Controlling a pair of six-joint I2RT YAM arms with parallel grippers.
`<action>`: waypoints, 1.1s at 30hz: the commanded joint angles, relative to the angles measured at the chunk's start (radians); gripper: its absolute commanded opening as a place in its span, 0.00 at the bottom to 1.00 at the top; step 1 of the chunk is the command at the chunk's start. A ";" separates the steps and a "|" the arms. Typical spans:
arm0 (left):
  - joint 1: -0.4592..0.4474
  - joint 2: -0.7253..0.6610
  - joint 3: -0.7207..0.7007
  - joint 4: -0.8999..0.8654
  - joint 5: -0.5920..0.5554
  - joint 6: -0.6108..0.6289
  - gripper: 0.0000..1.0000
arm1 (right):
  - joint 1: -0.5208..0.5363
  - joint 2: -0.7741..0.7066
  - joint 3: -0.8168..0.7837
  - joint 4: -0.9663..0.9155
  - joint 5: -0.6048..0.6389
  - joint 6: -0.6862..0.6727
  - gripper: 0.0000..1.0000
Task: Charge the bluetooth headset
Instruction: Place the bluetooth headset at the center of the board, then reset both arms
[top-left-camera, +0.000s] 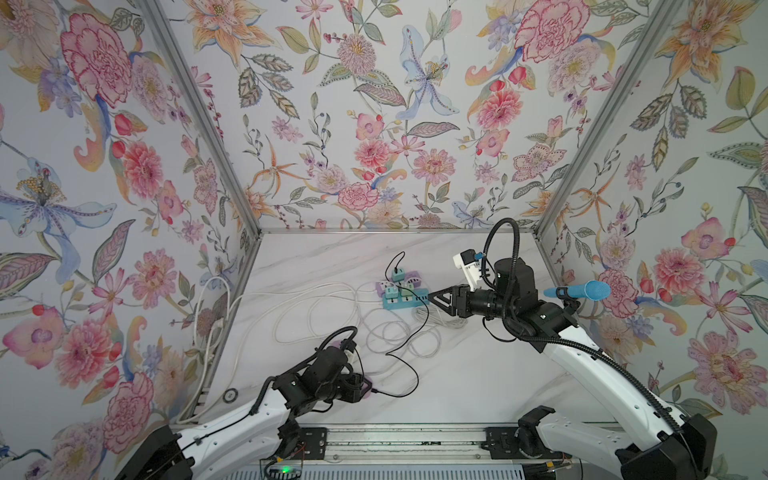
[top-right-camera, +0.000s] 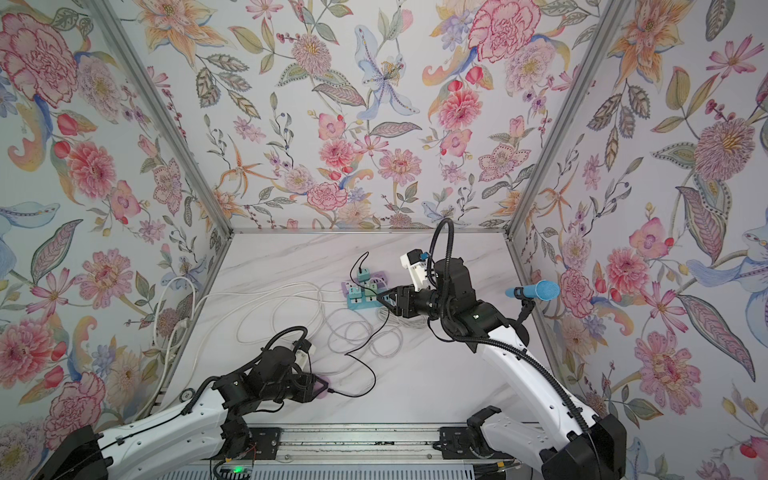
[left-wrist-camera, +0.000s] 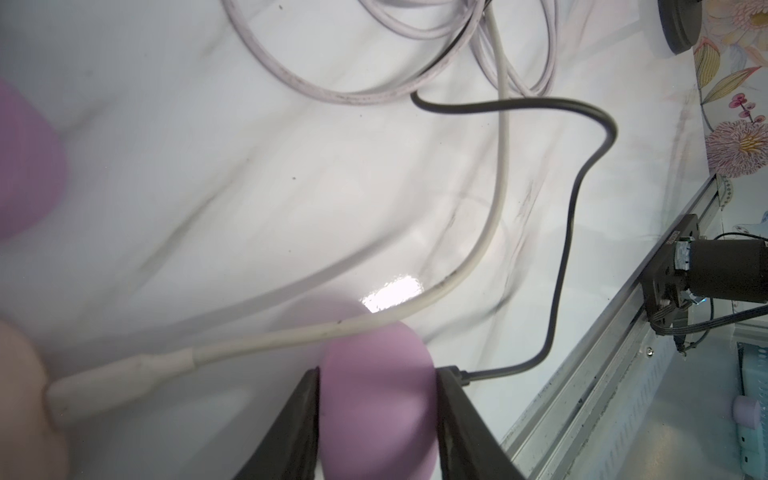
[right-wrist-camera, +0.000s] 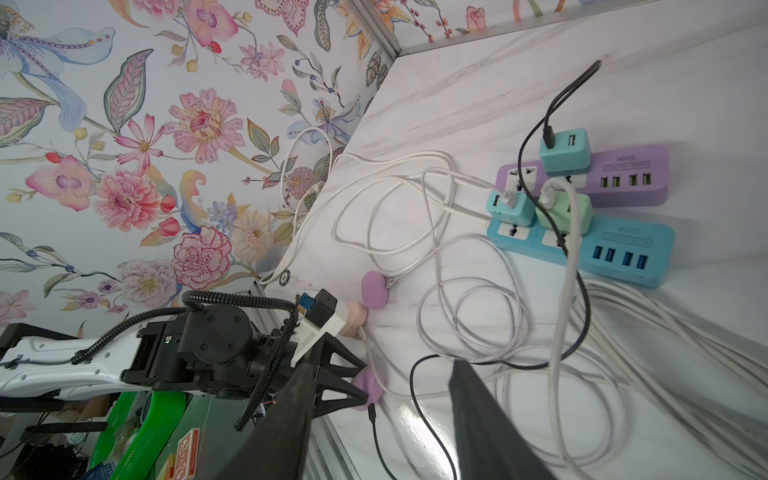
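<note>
White marbled tabletop (top-left-camera: 478, 382), boxed by floral walls (top-left-camera: 374, 124) on three sides, strewn with white cords (right-wrist-camera: 563, 299). Left wrist view shows close what the top views mostly hide: left claw (left-wrist-camera: 378, 372) clamped on the lilac headset (left-wrist-camera: 374, 419) at the near left, black cable (left-wrist-camera: 573, 208) plug just beside. Right wrist view shows right claw (right-wrist-camera: 382, 365) parted, empty, near the blue power strip (right-wrist-camera: 615, 253).

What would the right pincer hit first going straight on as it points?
Probably the black cable just ahead of the right pincer, then the white cable coils; the blue power strip lies off to the side. Depth unclear.
</note>
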 joint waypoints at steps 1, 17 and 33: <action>-0.010 0.072 0.004 0.002 -0.038 0.010 0.32 | 0.006 -0.007 -0.018 0.002 0.017 -0.014 0.51; 0.005 0.174 0.419 -0.144 -0.173 0.211 1.00 | -0.145 -0.032 -0.035 -0.025 0.078 -0.023 0.99; 0.319 0.360 0.702 0.219 -0.165 0.504 1.00 | -0.292 0.051 -0.080 0.045 0.569 -0.362 0.99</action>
